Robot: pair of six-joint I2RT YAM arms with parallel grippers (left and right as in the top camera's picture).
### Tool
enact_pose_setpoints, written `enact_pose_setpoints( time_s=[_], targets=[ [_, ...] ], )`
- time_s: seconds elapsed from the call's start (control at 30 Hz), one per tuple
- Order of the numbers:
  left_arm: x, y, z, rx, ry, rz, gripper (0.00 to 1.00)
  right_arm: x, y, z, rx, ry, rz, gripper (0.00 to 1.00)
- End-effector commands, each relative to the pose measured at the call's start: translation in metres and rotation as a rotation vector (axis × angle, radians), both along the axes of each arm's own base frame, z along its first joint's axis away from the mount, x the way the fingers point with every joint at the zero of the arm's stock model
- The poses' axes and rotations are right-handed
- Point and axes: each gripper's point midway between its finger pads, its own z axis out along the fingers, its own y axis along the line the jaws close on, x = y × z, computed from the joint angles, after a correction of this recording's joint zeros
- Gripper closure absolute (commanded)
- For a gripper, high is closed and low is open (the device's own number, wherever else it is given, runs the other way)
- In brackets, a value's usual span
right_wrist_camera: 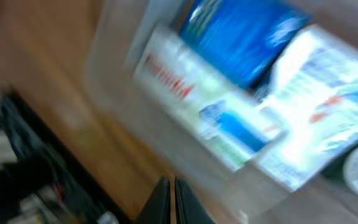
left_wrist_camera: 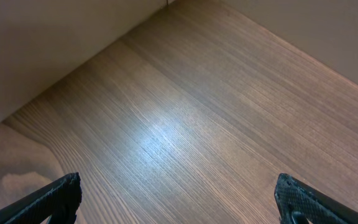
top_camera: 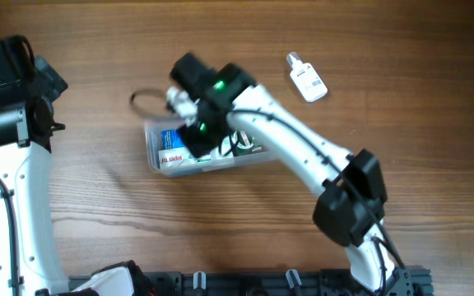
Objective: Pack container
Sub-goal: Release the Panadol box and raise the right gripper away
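The clear container [top_camera: 156, 158] sits mid-table, holding a blue box [top_camera: 171, 139], a white box with red lettering [top_camera: 175, 159] and other items. My right gripper [top_camera: 197, 141] hovers over the container's middle, hiding part of it. In the blurred right wrist view its fingers [right_wrist_camera: 172, 200] are shut with nothing between them, above the container's near wall [right_wrist_camera: 166, 140] and the boxes [right_wrist_camera: 204, 106]. My left gripper [top_camera: 23, 82] is at the far left, away from the container; in the left wrist view its fingers [left_wrist_camera: 179, 199] are wide open over bare wood.
A small clear spray bottle [top_camera: 306, 77] lies on the table at the back right. My right arm's dark cable loops above the table just behind the container's left end. The arms' base rail [top_camera: 245, 284] runs along the front edge.
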Motion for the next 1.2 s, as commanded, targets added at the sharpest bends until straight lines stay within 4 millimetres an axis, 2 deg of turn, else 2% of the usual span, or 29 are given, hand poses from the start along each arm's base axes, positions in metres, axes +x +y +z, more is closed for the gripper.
enact_pose_setpoints(
  time_s=[0.0,0.07,0.13,0.27,0.37,0.5,0.93,1.1,1.13,1.17],
  targets=[
    [-0.002,0.003,0.005,0.020,0.000,0.004,0.00,-0.034,0.011,0.000,-0.059,-0.109,0.233,0.96],
    [-0.002,0.003,0.005,0.020,0.000,0.004,0.00,-0.041,0.018,-0.005,-0.086,-0.156,0.266,0.96],
    [-0.002,0.003,0.005,0.020,0.000,0.004,0.00,-0.037,0.021,-0.017,-0.132,-0.233,0.281,0.96],
    [-0.002,0.003,0.005,0.020,0.000,0.004,0.00,-0.037,0.013,-0.047,-0.175,-0.222,0.269,0.96],
    [-0.002,0.003,0.005,0.020,0.000,0.004,0.00,-0.029,0.011,-0.055,-0.169,-0.226,0.251,0.96],
    [-0.002,0.003,0.005,0.020,0.000,0.004,0.00,-0.017,0.018,-0.053,-0.132,-0.258,0.230,0.96],
    [-0.002,0.003,0.005,0.020,0.000,0.004,0.00,0.004,0.044,-0.044,-0.028,-0.345,0.197,0.96],
    [-0.002,0.003,0.005,0.020,0.000,0.004,0.00,0.011,0.046,-0.041,-0.010,-0.354,0.167,0.96],
    [-0.002,0.003,0.005,0.020,0.000,0.004,0.00,0.009,0.048,-0.040,0.001,-0.346,0.170,0.94],
    [-0.002,0.003,0.005,0.020,0.000,0.004,0.00,0.004,0.052,-0.035,0.030,-0.326,0.179,0.89]
  ],
)
